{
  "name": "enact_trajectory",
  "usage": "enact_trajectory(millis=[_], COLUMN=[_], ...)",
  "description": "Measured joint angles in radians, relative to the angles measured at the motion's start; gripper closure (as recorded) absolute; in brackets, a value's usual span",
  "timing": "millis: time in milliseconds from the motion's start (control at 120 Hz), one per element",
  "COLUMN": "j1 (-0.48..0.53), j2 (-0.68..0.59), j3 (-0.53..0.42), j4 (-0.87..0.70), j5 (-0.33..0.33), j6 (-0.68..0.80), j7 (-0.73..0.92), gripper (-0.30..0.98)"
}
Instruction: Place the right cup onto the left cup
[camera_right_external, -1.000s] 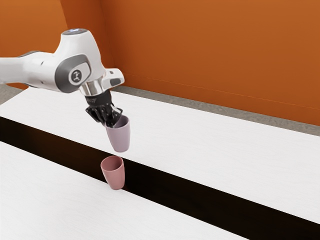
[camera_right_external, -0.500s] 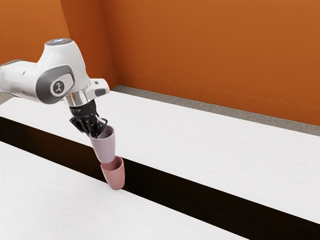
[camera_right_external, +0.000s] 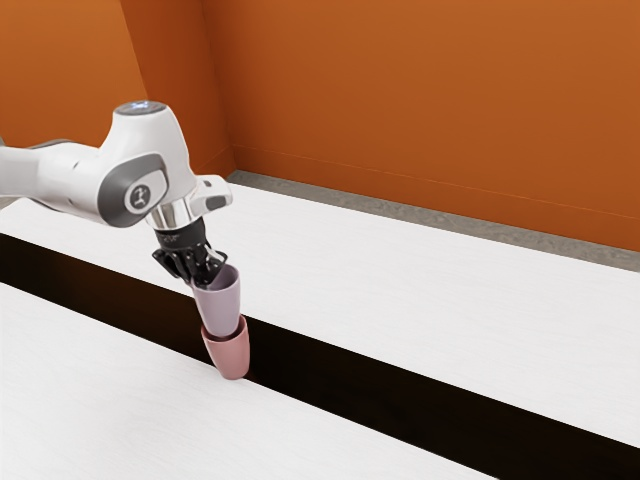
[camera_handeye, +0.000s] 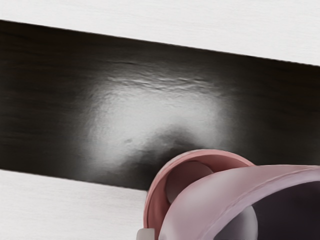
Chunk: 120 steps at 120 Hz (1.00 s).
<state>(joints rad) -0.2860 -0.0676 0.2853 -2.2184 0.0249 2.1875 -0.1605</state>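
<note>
Fingers (camera_right_external: 204, 272) clamp the tapered lilac cup (camera_right_external: 221, 308) at its rim; its base meets the mouth of the pink cup (camera_right_external: 231, 358). A dark, grained strip (camera_right_external: 350, 372) divides the white surface (camera_right_external: 420, 280).

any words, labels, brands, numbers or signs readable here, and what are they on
No text is readable.
Round badge on the arm: has a mark, too small to read.
Arm's top cap: pale marks, too small to read.
Lilac cup, pink cup: no lettering visible.
</note>
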Motion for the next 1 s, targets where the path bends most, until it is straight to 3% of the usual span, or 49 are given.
enact_trajectory(millis=[258, 467, 650, 767, 1000], j1=[0.007, 0.003, -0.002, -0.001, 0.007], j2=[0.034, 0.042, 0.038, 0.033, 0.031], j3=[-0.001, -0.001, 0.0, -0.001, 0.004], j4=[0.001, 0.006, 0.037, 0.157, 0.491], j5=[-0.004, -0.011, -0.013, -0.012, -0.002], j6=[0.017, 0.021, 0.011, -0.061, -0.359], j7=[-0.011, -0.006, -0.002, 0.0, 0.029], gripper=[0.78, 0.34, 0.14, 0.08, 0.03])
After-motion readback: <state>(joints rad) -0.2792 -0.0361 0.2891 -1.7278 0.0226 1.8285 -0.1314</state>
